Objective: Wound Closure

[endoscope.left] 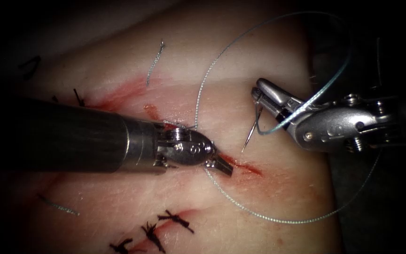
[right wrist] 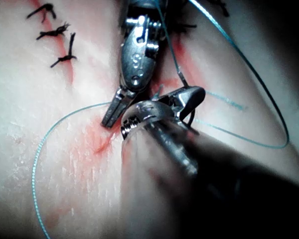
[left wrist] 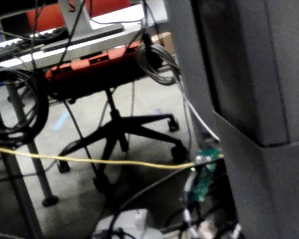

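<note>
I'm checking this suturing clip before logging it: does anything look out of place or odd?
One oddity: the left wrist view looks at a black office chair and cables, not the tissue. Otherwise normal: the right steel tool holds the curved needle near its blunt end, clear of the pale pork tissue; the left steel tool rests at the cut, teal thread loose.

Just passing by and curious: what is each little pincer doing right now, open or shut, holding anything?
Left pincer: down at the cut in the tissue; open or shut cannot be told.
Right pincer: shut on the needle near its thread end.

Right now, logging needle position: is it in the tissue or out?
Out: the needle hangs from the right tool, its tip above the tissue.
</note>
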`<state>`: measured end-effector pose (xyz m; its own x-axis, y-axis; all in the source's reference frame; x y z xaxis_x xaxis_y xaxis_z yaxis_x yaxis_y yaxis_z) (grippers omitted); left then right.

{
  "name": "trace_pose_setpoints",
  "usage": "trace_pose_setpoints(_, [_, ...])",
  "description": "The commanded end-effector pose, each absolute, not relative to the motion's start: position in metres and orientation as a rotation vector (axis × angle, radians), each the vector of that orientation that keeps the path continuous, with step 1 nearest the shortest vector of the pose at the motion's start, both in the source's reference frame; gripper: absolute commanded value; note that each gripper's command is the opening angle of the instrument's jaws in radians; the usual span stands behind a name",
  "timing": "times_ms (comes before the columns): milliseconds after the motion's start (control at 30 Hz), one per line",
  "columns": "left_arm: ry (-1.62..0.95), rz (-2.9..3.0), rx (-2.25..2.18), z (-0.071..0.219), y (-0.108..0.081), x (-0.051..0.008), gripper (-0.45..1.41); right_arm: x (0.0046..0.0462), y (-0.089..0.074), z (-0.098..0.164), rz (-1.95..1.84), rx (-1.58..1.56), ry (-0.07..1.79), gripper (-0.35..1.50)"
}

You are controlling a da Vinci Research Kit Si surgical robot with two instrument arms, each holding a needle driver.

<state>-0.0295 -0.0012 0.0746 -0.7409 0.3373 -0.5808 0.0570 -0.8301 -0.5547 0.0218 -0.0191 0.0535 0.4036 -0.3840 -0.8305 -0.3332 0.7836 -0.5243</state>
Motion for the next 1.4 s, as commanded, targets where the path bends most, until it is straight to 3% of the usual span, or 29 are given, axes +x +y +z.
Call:
trace_pose_setpoints(33, [-0.836,2.654,-1.064,0.0751,-0.0016,-0.0302,-0.45,0.0227,-0.0195,0.0538,-0.037,-0.712,1.186,-0.35])
trace_pose_setpoints(1400, [-0.842,2.575,-0.998,0.0756,-0.0024,-0.0295,-0.45,0.0238,-0.0222,0.0567,-0.303,-0.822,1.208,-0.35])
